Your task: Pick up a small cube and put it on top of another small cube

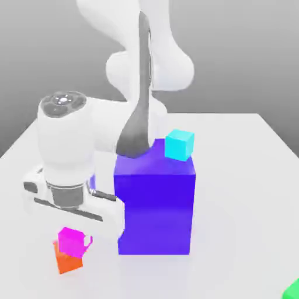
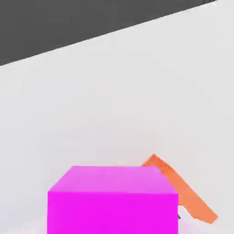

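Note:
The small magenta cube [image 1: 72, 241] hangs right under my hand in the exterior view, low at that view's left. My gripper [image 1: 74, 233] is shut on it. The orange cube [image 1: 69, 262] lies directly beneath, turned a little relative to the magenta one, with part of it showing below. Whether the two cubes touch I cannot tell. In the hand view the magenta cube [image 2: 112, 201] looms close, and an edge of the orange cube [image 2: 183, 192] pokes out from behind it.
A big purple block [image 1: 155, 204] stands close beside my hand toward the exterior view's right, with a cyan cube [image 1: 178, 145] on its top. A green object [image 1: 292, 290] peeks in at that view's lower right corner. All rests on a white table [image 1: 245, 193].

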Action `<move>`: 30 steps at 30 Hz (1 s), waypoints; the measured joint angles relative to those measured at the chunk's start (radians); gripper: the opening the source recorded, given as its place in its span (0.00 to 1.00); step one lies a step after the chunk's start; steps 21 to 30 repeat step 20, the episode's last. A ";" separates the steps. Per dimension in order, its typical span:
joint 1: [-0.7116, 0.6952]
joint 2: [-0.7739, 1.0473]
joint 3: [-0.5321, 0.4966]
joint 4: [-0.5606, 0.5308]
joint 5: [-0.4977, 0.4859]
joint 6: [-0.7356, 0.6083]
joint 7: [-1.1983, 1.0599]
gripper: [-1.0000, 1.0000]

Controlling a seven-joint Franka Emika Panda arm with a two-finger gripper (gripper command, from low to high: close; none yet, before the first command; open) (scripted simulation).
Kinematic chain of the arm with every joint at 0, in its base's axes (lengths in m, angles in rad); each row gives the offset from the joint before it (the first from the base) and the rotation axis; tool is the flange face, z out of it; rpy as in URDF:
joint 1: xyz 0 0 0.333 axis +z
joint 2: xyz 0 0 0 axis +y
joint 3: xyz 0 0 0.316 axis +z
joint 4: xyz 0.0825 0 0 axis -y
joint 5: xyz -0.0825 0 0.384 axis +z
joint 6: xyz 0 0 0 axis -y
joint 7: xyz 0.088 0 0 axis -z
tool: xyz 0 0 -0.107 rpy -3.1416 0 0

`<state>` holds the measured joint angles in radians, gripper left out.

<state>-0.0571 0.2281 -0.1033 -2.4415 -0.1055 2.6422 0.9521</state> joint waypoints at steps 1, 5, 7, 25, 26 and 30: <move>0.030 0.014 0.022 0.028 -0.002 -0.015 0.025 0.00; 0.146 0.065 0.100 0.134 -0.003 -0.071 0.116 0.00; 0.200 0.087 0.137 0.184 -0.001 -0.097 0.159 0.00; 0.412 0.283 0.241 0.377 -0.016 -0.073 0.328 1.00; 0.412 0.283 0.241 0.377 -0.016 -0.073 0.328 1.00; 0.412 0.283 0.241 0.377 -0.016 -0.073 0.328 1.00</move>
